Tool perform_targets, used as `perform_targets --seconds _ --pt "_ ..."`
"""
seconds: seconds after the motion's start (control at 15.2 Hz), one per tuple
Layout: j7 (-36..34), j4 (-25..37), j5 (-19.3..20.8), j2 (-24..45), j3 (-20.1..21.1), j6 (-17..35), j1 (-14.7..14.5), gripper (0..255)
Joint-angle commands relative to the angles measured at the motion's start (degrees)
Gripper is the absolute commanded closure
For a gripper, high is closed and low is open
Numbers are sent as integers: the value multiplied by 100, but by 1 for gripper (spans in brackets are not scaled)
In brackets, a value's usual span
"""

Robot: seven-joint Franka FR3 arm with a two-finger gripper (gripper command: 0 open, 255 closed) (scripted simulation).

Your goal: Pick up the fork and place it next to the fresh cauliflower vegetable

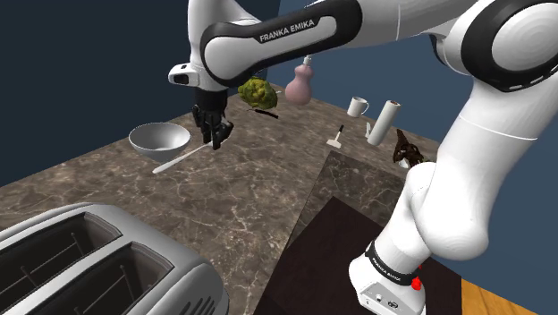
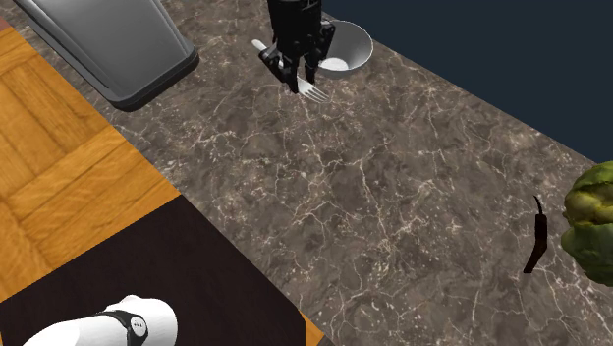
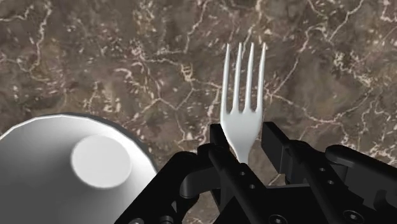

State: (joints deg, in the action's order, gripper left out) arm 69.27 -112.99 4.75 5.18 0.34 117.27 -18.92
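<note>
The black jaws are hanging low over the brown stone tabletop (image 1: pixel 250 206) and pointing down at it. They are standing a little way open, with one of the fingers (image 3: pixel 219 143) on each side of the thin neck of the white fork (image 3: pixel 243 118). A small gap is showing between the fork and each finger, so the jaws are not squeezing it and are not holding anything. The fork is lying on the tabletop right between the jaws. Its four prongs are sticking out past the fingertips, and its long handle is running back the other way, under the hand. A round white bowl (image 3: pixel 63 165) is sitting just beside the jaws, near the fork's handle. The cauliflower (image 2: pixel 592 221), a bumpy green and yellow lump, is sitting well apart from the jaws, far out on the side the prongs are pointing toward. A thin dark thing (image 2: pixel 535 241) is lying just beside the cauliflower, on the side nearer the jaws. A big grey toaster (image 1: pixel 80 259) is resting well away from the jaws on the handle's side. Farther from the jaws than the cauliflower, a pink bottle (image 1: pixel 300 82), a white mug (image 1: pixel 359 106) and a white roll (image 1: pixel 384 123) are standing.
</note>
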Motion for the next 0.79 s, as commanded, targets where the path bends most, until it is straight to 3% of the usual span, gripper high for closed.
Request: perform_targets --seconds 0.0,0.73 --pt "16 128 -7 -22 -1 -152 2 255" --pt "75 751 -34 -209 4 -961 -3 255"
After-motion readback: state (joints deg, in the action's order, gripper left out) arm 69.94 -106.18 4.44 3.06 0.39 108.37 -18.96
